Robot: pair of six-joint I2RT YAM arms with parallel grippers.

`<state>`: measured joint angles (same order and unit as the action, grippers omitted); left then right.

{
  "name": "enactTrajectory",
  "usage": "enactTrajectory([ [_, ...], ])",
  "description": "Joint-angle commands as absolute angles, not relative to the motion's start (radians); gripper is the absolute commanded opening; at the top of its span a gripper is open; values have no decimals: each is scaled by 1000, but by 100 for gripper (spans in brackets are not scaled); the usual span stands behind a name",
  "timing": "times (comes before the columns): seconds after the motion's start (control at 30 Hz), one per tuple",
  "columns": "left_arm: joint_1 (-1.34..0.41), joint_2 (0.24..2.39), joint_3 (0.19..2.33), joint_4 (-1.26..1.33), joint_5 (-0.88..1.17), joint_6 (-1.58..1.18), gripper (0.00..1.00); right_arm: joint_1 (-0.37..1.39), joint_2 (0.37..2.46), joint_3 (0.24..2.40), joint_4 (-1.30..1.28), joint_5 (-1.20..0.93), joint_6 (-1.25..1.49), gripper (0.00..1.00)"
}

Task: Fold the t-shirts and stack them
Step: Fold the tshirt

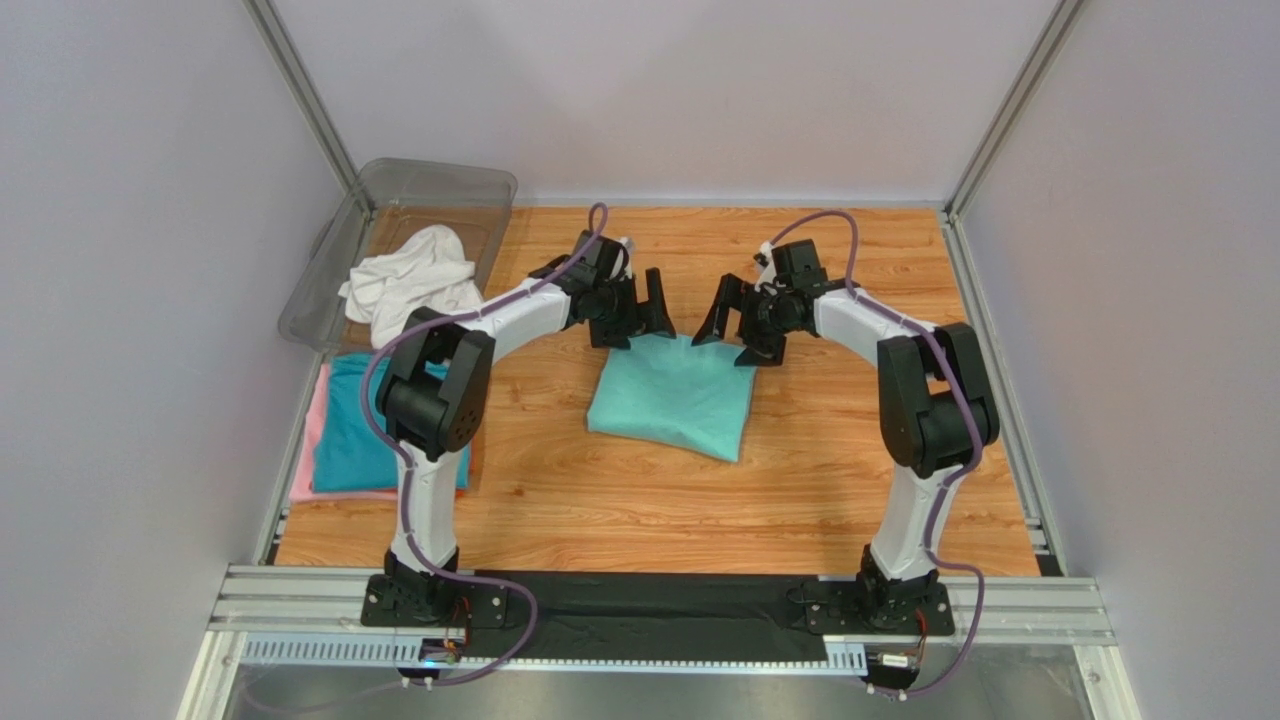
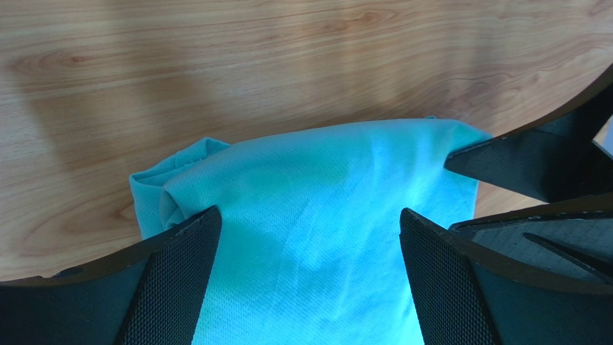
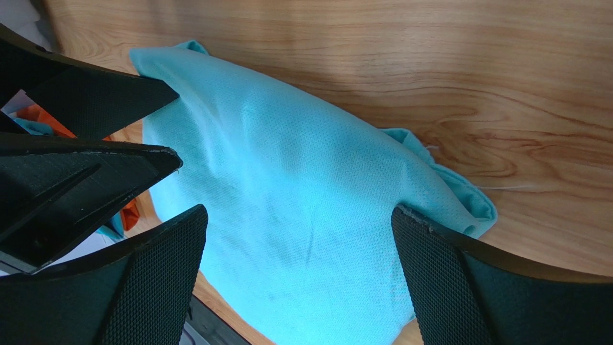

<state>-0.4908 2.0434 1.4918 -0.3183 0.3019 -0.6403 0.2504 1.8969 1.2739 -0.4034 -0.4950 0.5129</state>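
Note:
A folded mint green t-shirt (image 1: 672, 396) lies on the table's middle. My left gripper (image 1: 643, 312) hovers open over its far left corner, and the shirt (image 2: 309, 215) shows between its spread fingers. My right gripper (image 1: 727, 318) hovers open over the far right corner, with the shirt (image 3: 302, 208) below it. Neither holds cloth. A folded teal-blue t-shirt (image 1: 352, 435) lies on a pink one (image 1: 313, 438) at the left edge. A crumpled white t-shirt (image 1: 406, 281) hangs over the bin's rim.
A clear plastic bin (image 1: 451, 188) stands at the far left corner. The wooden table (image 1: 842, 450) ends in metal rails on the left and right. A bit of orange cloth (image 3: 131, 212) shows past the other gripper in the right wrist view.

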Motion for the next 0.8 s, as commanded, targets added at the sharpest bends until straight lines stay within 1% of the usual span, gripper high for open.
enactTrajectory([
  [0.0, -488, 2089, 1514, -331, 296, -643, 100, 241, 1928, 1310, -394, -482, 474, 100],
  [0.17, -488, 2102, 1500, -348, 296, -652, 100, 232, 1945, 1304, -411, -445, 430, 100],
  [0.3, -489, 2013, 1485, -380, 276, -632, 100, 230, 1885, 1322, -472, -425, 397, 100],
  [0.5, -492, 1775, 1411, -403, 224, -609, 100, 268, 1604, 1246, -509, -446, 374, 100],
  [0.67, -528, 1600, 1267, -390, 258, -621, 100, 354, 1401, 1036, -439, -505, 443, 100],
  [0.77, -569, 1534, 1140, -321, 302, -643, 100, 416, 1358, 922, -344, -553, 491, 100],
])
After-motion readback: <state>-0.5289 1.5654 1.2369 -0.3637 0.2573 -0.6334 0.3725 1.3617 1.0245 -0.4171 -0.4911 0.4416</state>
